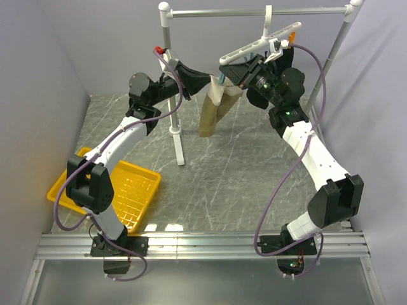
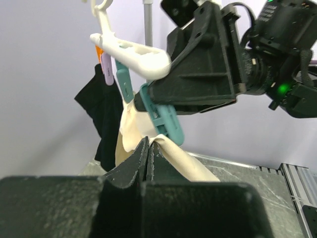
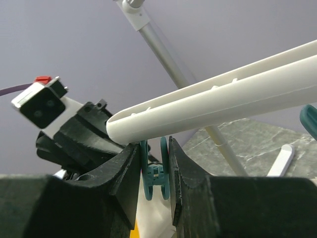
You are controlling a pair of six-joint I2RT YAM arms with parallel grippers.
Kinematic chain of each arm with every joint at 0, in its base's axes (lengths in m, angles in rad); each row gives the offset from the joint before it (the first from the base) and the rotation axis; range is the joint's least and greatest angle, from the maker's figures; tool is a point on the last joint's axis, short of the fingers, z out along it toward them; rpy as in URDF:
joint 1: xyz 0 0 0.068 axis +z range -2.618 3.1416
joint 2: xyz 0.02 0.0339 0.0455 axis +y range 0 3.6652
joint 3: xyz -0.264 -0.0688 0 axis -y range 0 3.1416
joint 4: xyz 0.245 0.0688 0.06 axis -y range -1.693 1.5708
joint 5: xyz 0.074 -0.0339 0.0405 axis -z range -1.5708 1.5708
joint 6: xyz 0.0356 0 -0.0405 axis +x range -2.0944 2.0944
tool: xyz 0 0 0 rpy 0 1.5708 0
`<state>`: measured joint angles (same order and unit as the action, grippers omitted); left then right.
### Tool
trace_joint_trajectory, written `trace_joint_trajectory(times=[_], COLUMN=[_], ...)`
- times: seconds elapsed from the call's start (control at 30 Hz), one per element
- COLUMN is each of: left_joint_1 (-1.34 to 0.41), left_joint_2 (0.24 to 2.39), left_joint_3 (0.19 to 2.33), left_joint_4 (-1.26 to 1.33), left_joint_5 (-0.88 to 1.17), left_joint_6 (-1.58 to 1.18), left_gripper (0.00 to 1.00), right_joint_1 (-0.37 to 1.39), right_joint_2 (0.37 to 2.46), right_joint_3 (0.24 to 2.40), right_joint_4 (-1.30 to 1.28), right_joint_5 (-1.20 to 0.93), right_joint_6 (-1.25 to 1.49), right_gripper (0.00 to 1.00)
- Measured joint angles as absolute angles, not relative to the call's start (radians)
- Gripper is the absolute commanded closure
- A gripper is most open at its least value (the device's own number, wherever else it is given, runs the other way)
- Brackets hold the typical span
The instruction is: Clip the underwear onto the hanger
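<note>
Your left jaws pinch the underwear (image 1: 210, 117) at upper centre, under the hanger (image 1: 261, 42); your right jaws squeeze the clip (image 3: 153, 176). If it sits too low, the clip can close on nothing.

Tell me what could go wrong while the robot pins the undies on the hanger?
The right gripper squeezes the teal clip while the left gripper pinches the underwear right beside it. If the clip closes before the fabric is inside, the underwear could fall. The hanger also hangs tilted from the rail, so a push might swing it away.
</note>
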<state>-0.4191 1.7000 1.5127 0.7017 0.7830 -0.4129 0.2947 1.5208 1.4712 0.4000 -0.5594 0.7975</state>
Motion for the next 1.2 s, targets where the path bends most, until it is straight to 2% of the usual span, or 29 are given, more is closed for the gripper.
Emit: trace_joint_trajectory(times=[0.47, 1.2], left_joint_1=[-0.419, -0.416], left_joint_2=[1.7, 1.7], left_joint_3=[1.512, 1.512], left_joint_4=[0.76, 0.758], left_joint_5=[0.812, 0.803], left_joint_6=[-0.414, -0.389], left_gripper=[1.0, 1.0], right_joint_1=[0.295, 0.283], right_joint_2=[1.522, 1.53], right_joint_3=[1.468, 1.473], right_joint_4=[0.394, 0.403], right_joint_5=[-0.53, -0.6], right_joint_6=[0.783, 0.924], right_gripper=[1.0, 1.0])
